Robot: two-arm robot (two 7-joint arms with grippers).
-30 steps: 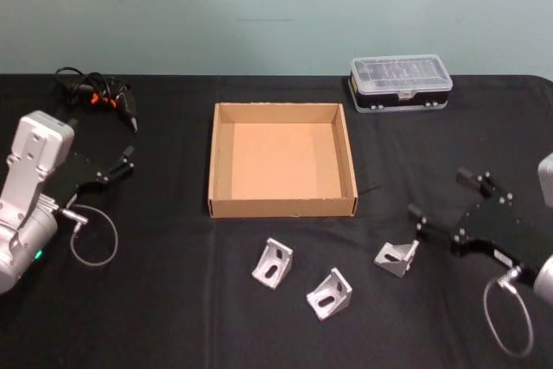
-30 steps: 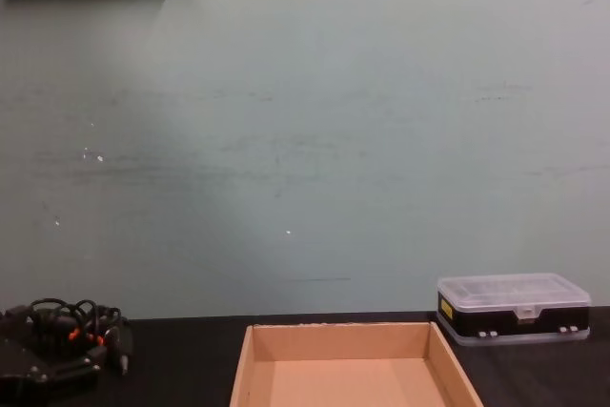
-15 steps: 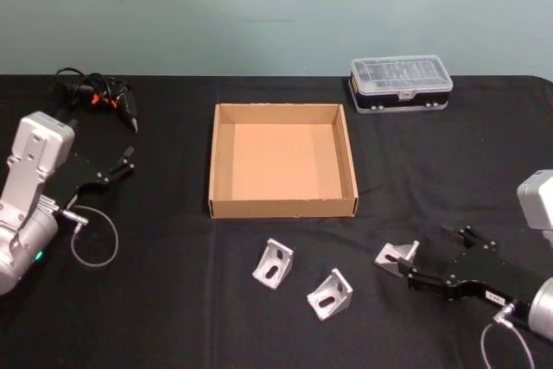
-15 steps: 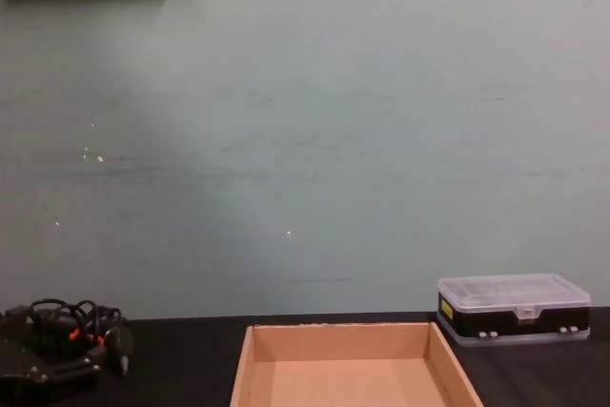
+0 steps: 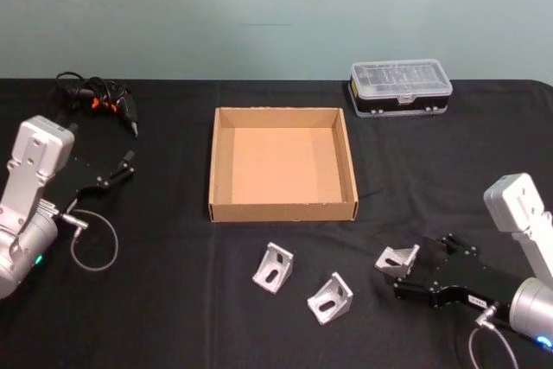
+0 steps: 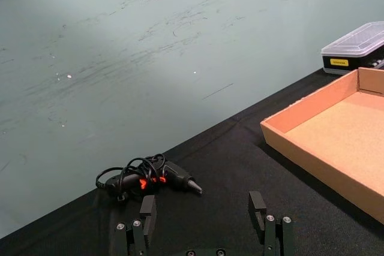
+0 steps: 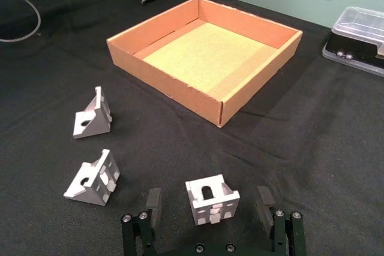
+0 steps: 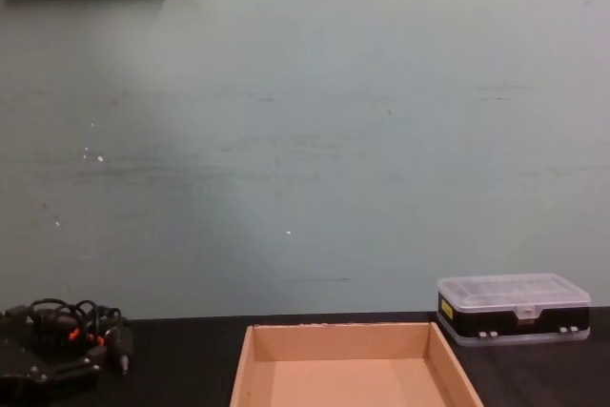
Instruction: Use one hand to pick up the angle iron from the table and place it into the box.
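Observation:
Three silver angle irons lie on the black table [image 5: 173,300] in front of the tan box [image 5: 282,162]: one [image 5: 273,265] to the left, one [image 5: 329,296] in the middle, one [image 5: 396,259] to the right. My right gripper [image 5: 404,276] is low over the table, open, its fingers [image 7: 153,204] on either side of the right angle iron [image 7: 211,198] without touching it. The box [image 7: 206,51] is empty. My left gripper [image 5: 127,164] hovers open at the left, away from the irons.
A clear-lidded black plastic case [image 5: 400,85] stands behind the box at the back right. A black tool with orange marks and a coiled cable [image 5: 97,97] lies at the back left. A cable loop [image 5: 91,244] hangs by the left arm.
My right gripper has swung down and toward the near edge, coming to straddle the right angle iron. The left gripper barely moved.

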